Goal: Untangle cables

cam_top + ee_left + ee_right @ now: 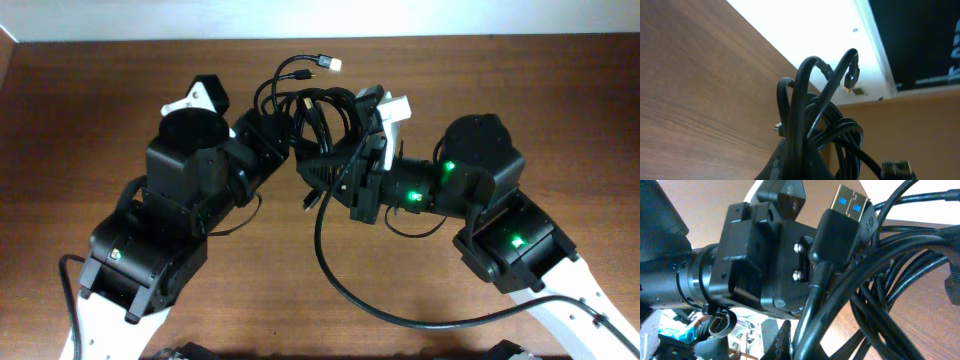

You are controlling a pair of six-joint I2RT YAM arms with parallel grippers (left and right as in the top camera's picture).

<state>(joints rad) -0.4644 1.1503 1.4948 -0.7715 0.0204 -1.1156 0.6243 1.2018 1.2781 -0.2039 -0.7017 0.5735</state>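
Observation:
The cables [318,108] are a tangled bundle of thin black cords held between my two arms at the far middle of the table. One loose end with a pale plug [329,63] sticks out towards the back. My left gripper [287,135] is shut on the left side of the bundle; in the left wrist view the cords [807,115] rise from its jaws [802,167]. My right gripper [340,158] is shut on the right side; in the right wrist view the cords [875,280] press against its finger [790,342]. A blue-tongued USB plug [847,210] lies close to the camera.
The wooden table [260,290] runs to a white edge at the back [450,20]. A thicker black cable [345,285] curves over the table in front of the right arm. The left arm's gripper body [755,255] fills the left of the right wrist view.

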